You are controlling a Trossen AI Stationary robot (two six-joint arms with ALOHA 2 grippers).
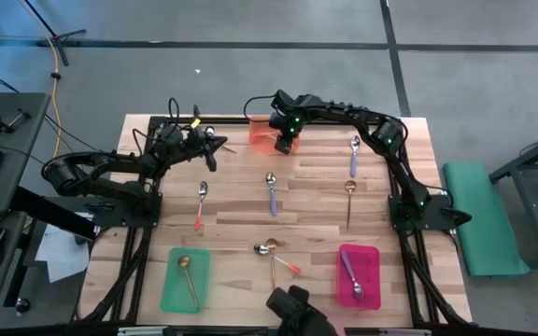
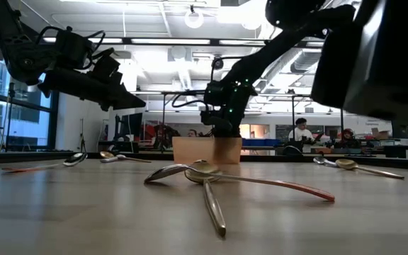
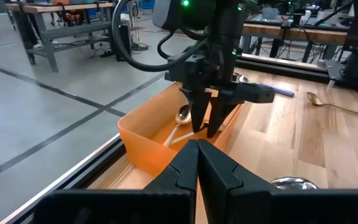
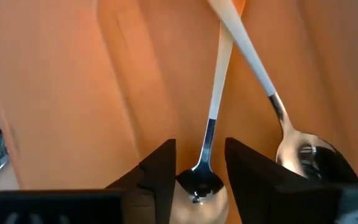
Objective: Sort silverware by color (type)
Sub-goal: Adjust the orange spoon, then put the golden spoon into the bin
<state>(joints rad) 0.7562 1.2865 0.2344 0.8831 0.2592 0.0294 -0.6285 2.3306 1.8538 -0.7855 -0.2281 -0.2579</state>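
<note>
At the table's far edge stands an orange tray (image 1: 262, 133) with two silver-bowled spoons lying in it, one (image 4: 216, 93) beside the other (image 4: 263, 81). My right gripper (image 4: 201, 168) points down into the tray and is open. Its fingers stand on either side of the first spoon's neck, and a gap shows on both sides. It appears above the tray in the left wrist view too, right gripper (image 3: 205, 127). My left gripper (image 1: 218, 143) is shut and holds nothing. It hovers level above the table, left of the tray, pointing at it.
Loose on the wood lie an orange-handled spoon (image 1: 201, 203), two purple-handled ones (image 1: 271, 191) (image 1: 354, 154), a gold one (image 1: 349, 198) and a small crossed heap (image 1: 274, 252). Near the front stand a green tray (image 1: 169, 285) holding a gold spoon and a pink tray (image 1: 370, 261) holding a purple-handled spoon.
</note>
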